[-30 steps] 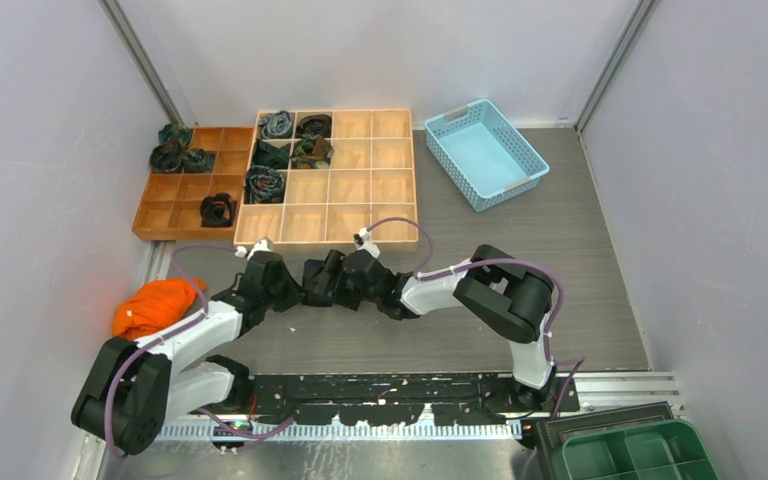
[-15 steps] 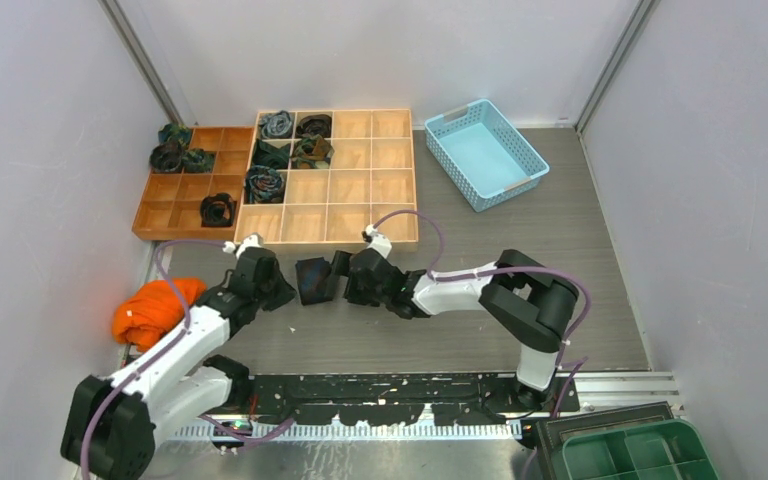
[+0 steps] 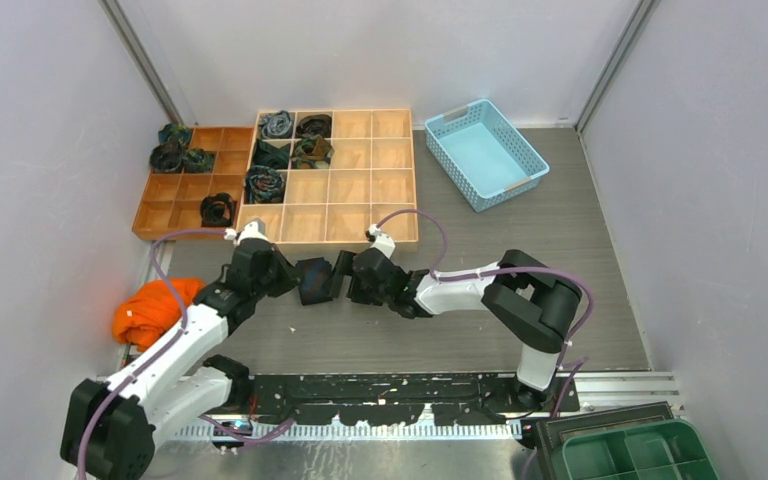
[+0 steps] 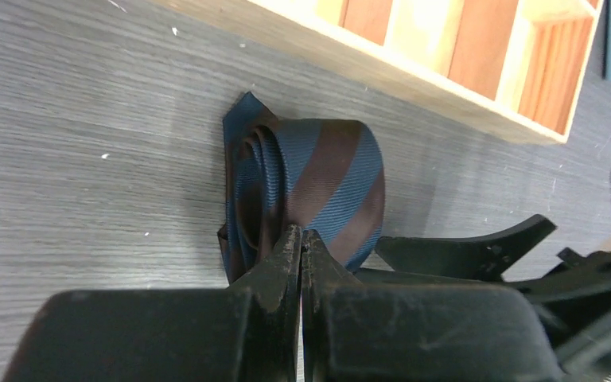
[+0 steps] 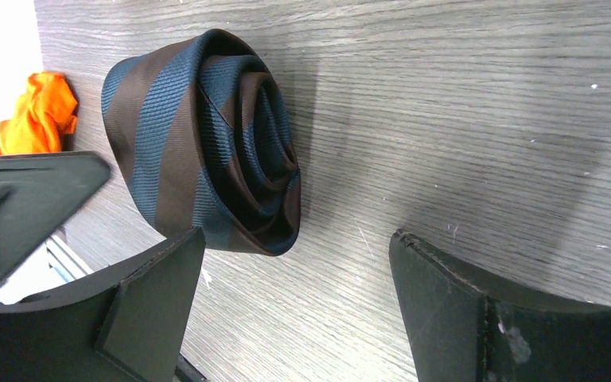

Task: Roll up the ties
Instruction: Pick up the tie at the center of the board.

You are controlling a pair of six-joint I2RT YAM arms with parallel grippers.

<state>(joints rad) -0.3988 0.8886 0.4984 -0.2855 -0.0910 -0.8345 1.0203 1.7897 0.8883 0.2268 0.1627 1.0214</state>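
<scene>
One tie, navy with brown stripes, is rolled into a coil (image 3: 312, 281) and lies on its side on the table between my two grippers. My left gripper (image 3: 286, 276) is shut, and its tips (image 4: 301, 235) are raised above the near edge of the coil (image 4: 310, 187). My right gripper (image 3: 339, 281) is open on the coil's other side. In the right wrist view the coil (image 5: 207, 135) lies just beyond the left finger (image 5: 155, 286), and bare table shows between the fingertips (image 5: 296, 237). Several more rolled ties (image 3: 265, 184) sit in tray compartments.
A light wooden compartment tray (image 3: 412, 238) and a darker one (image 3: 150, 218) stand just behind the grippers. A light blue basket (image 3: 485, 152) is at the back right. An orange rounded object (image 3: 150, 308) lies beside the left arm. A green bin (image 3: 640, 452) is at the near right corner.
A second ago both grippers were bunched against the coil. The left gripper then rose. The right gripper backed off slightly and stands open.
</scene>
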